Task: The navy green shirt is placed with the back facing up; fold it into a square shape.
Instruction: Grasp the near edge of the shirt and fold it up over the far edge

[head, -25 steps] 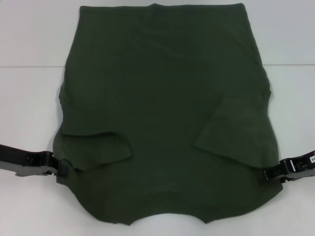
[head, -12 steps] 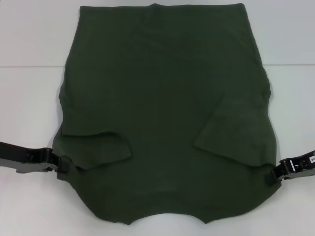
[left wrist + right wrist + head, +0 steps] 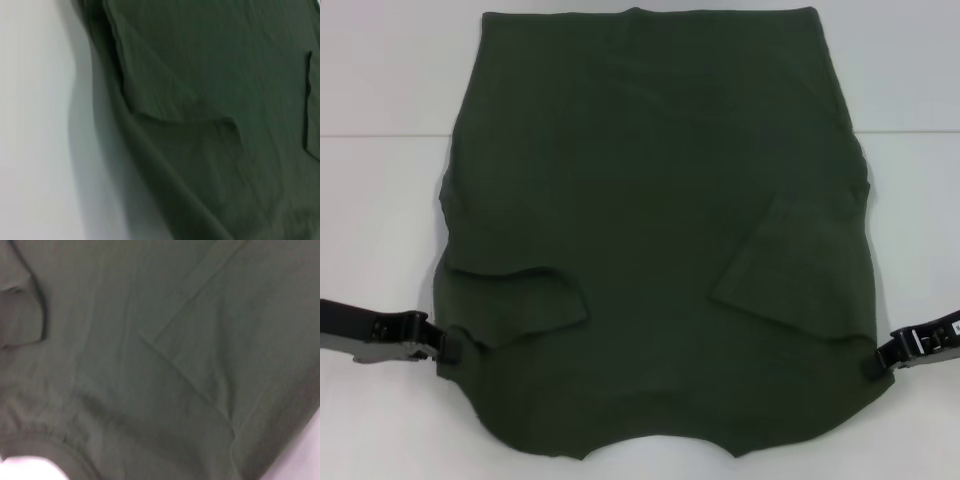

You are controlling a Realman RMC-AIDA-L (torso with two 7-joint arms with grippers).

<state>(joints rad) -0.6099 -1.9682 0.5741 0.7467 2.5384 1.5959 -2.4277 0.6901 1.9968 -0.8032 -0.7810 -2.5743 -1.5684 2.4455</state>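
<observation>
Olive T-shirt flat on the white tabletop point(image 3: 380, 200), both sleeves folded inward.
Left claw point(image 3: 448, 347) clamps and right claw point(image 3: 876, 362) is just closing on the navy green shirt point(image 3: 650, 200) at its near side edges.

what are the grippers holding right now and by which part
The left gripper and right gripper each meet a side edge of the navy green shirt near its shoulders; the left one grips the cloth, the right one is just closing on it.

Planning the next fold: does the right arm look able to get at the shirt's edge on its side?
Probably yes: the right gripper sits right at the navy green shirt's right edge, with nothing between them.
</observation>
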